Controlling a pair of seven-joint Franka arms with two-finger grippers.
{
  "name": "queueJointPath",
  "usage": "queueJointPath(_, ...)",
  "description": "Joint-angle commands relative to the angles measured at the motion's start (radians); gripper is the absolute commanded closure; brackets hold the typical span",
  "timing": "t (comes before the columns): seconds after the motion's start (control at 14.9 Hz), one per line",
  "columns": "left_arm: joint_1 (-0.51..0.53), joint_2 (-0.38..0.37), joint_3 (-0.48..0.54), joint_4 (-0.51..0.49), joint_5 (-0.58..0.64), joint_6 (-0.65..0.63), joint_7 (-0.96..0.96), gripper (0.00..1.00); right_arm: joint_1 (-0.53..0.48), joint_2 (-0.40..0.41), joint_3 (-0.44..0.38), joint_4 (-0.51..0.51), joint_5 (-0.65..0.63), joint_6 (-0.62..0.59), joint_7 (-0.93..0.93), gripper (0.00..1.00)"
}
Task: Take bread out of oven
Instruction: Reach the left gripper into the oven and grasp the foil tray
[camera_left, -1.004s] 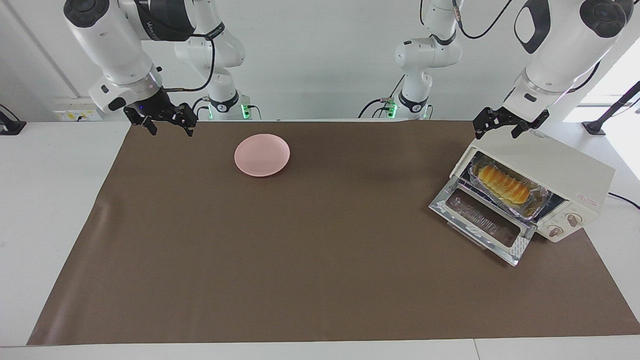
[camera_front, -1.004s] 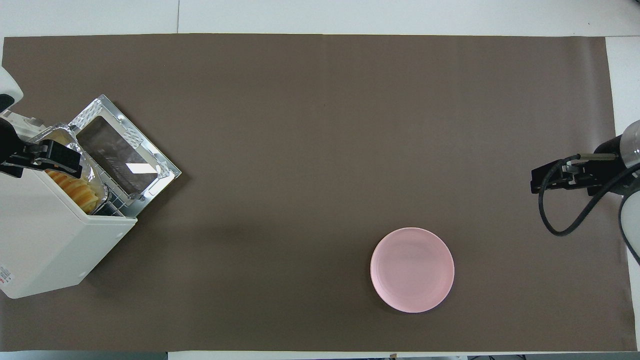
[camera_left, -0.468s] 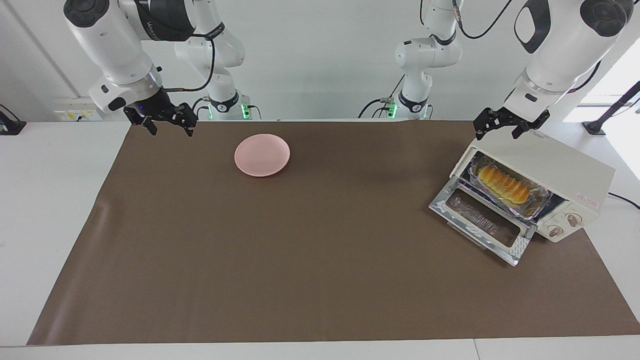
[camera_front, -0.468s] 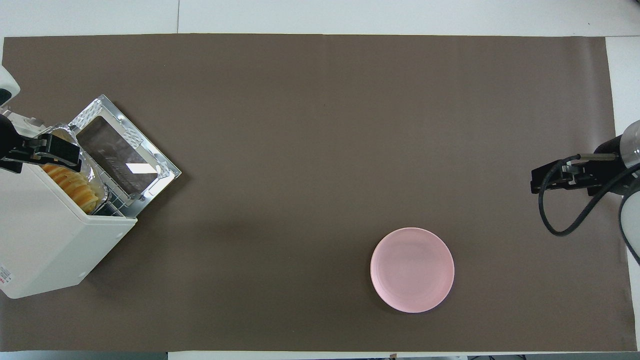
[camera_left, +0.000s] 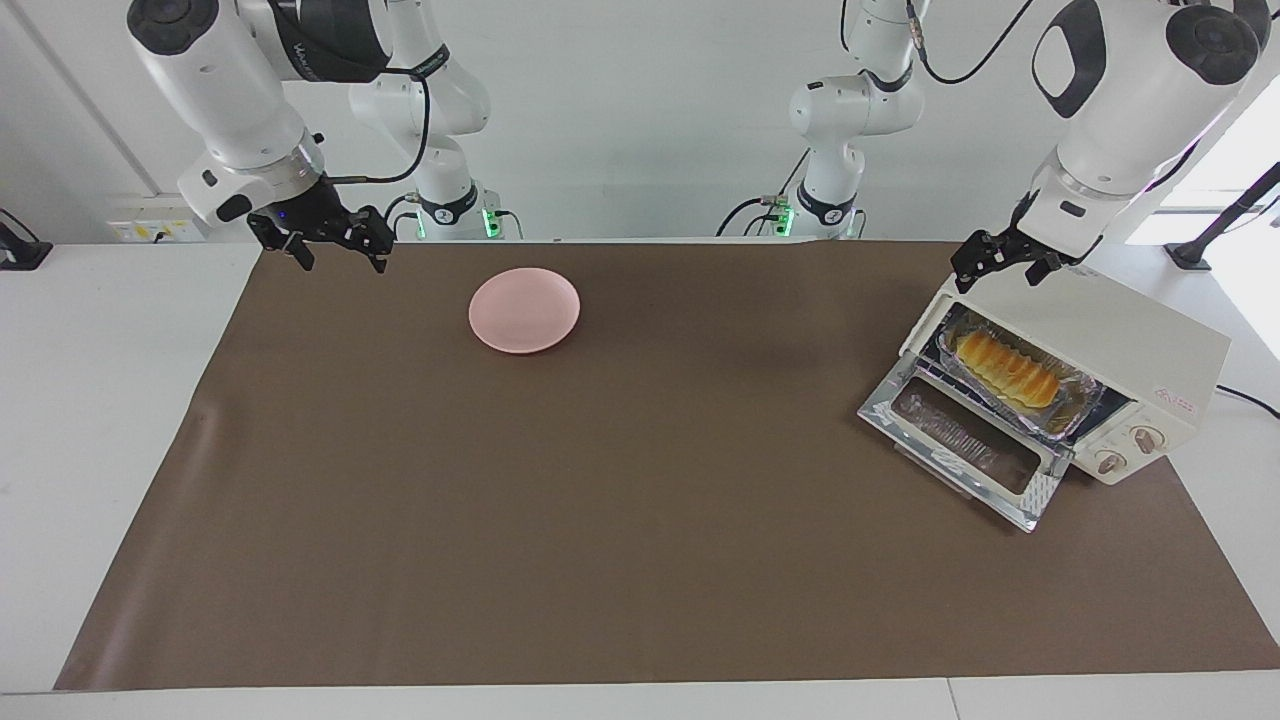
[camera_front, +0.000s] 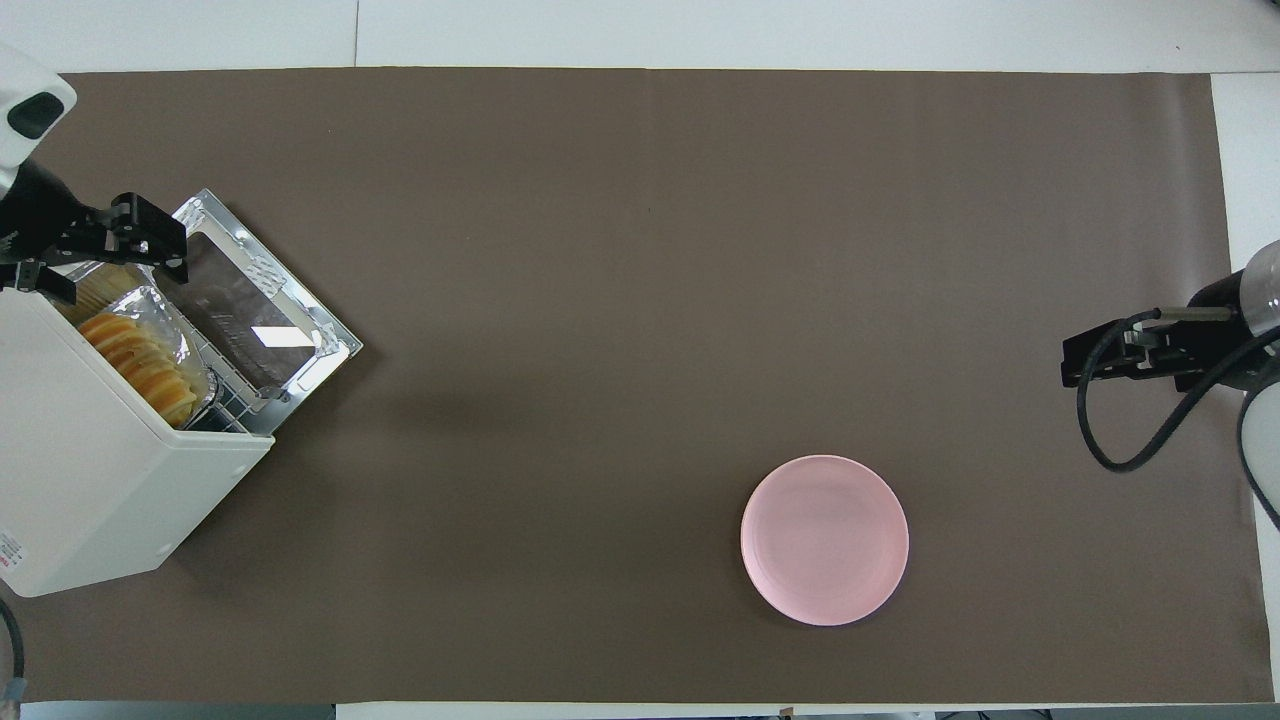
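Mat (camera_left: 600, 500) covers white table (camera_left: 100, 400).

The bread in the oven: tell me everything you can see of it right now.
The bread is a small, elongated golden-yellow loaf with ridged, slice-like segments. It lies flat in a crinkled silver foil tray, shorter than the tray, on the wire rack inside the cream-white oven, whose glass door is dropped open. Nothing grips it; the left gripper hangs above the oven's top corner.
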Motion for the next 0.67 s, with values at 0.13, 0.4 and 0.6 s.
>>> queueJointPath(0.13,-0.103,0.158,0.139,0.14,0.033,-0.001,-0.062,0.0,-0.012,-0.003,0.007,0.007,-0.012,-0.013,-0.02,0.0)
queueJointPath(0.4,-0.218,0.192,0.292,0.058,0.084,0.1,-0.072,0.0,-0.012,-0.003,0.007,0.007,-0.012,-0.015,-0.02,0.0)
queueJointPath(0.6,-0.22,0.157,0.296,-0.079,0.104,0.21,-0.11,0.0,-0.012,-0.003,0.007,0.007,-0.012,-0.013,-0.02,0.0)
